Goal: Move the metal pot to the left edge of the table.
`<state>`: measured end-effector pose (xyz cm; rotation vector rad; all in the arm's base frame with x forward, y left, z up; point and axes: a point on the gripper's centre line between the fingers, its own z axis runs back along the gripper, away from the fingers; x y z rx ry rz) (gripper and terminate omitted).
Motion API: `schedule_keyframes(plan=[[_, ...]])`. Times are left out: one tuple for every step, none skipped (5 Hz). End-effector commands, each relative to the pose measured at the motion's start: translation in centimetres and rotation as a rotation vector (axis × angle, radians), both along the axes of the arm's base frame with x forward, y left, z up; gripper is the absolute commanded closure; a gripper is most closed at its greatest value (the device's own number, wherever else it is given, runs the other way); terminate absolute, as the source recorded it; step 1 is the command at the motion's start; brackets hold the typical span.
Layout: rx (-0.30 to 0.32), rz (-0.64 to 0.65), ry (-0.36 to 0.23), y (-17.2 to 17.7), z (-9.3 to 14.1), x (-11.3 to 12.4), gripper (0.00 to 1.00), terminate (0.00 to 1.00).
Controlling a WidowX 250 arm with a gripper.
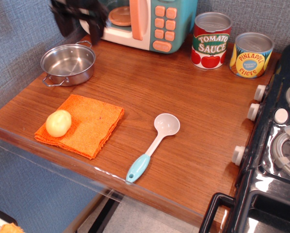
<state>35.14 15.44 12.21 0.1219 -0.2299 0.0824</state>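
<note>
Pot point(68, 63) sits empty at table's point(184, 92) left edge, upper left of frame.
Gripper point(79, 17) blurred above it; claw state unclear.

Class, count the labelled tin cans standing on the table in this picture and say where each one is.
2. The tomato sauce can stands at the back, right of the toy microwave. The pineapple slices can stands to its right, near the stove. None seems hidden.

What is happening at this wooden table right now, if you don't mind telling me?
The black gripper, blurred near the top left, is clear of the small shiny metal pot and holds nothing visible. The pot sits upright and empty by the left edge of the brown wooden table, behind an orange cloth with a yellow ball on it.
</note>
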Motion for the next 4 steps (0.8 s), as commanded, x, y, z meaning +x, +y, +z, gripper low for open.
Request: schedule_keyframes(plan=[[0.001, -0.052, 0.009, -2.1, 3.1, -5.3, 0.0, 0.0], [0.011, -0.079, 0.032, -2.6, 2.4, -6.7, 0.0, 0.0], [0.011, -0.079, 0.032, -2.6, 2.4, -6.7, 0.0, 0.0], [0.011, -0.079, 0.032, -2.6, 2.4, -6.7, 0.0, 1.0]])
